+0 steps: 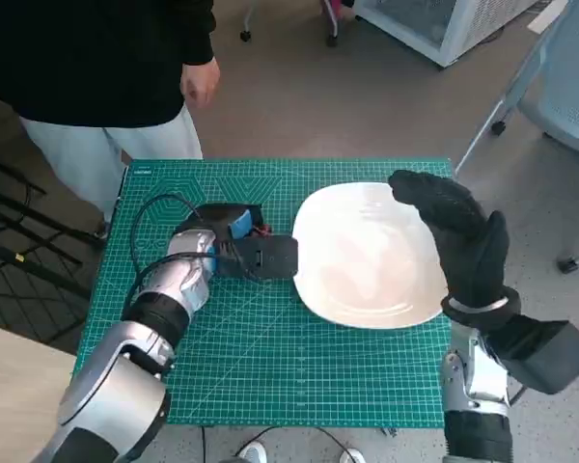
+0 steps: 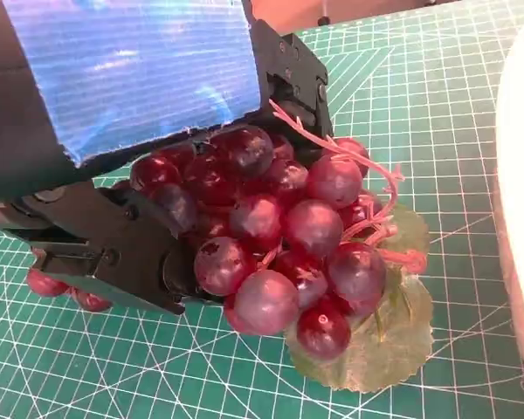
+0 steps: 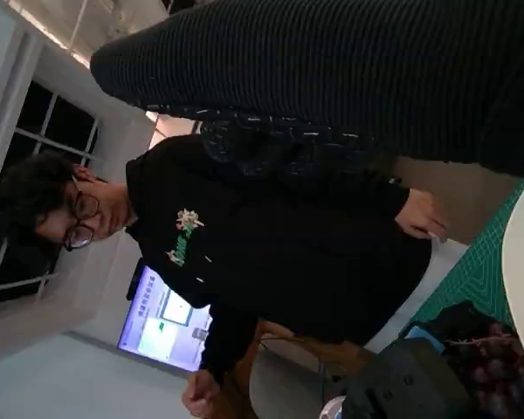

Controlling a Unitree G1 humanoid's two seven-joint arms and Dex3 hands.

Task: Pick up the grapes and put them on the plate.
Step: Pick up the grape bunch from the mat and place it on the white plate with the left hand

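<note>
Left hand (image 1: pixel 239 253) closed round grapes (image 2: pixel 279 240) on mat (image 1: pixel 270 357), just beside plate (image 1: pixel 367 280) edge at 9 o'clock.
Right hand (image 1: pixel 460 241) hovered over plate's 3 o'clock rim, fingers apart, holding nothing.

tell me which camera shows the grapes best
The left wrist view: the grapes fill the picture, lying on the green mat with the left hand around them. In the head view that hand hides them. The right wrist view shows only a dim bit at its edge.
</note>
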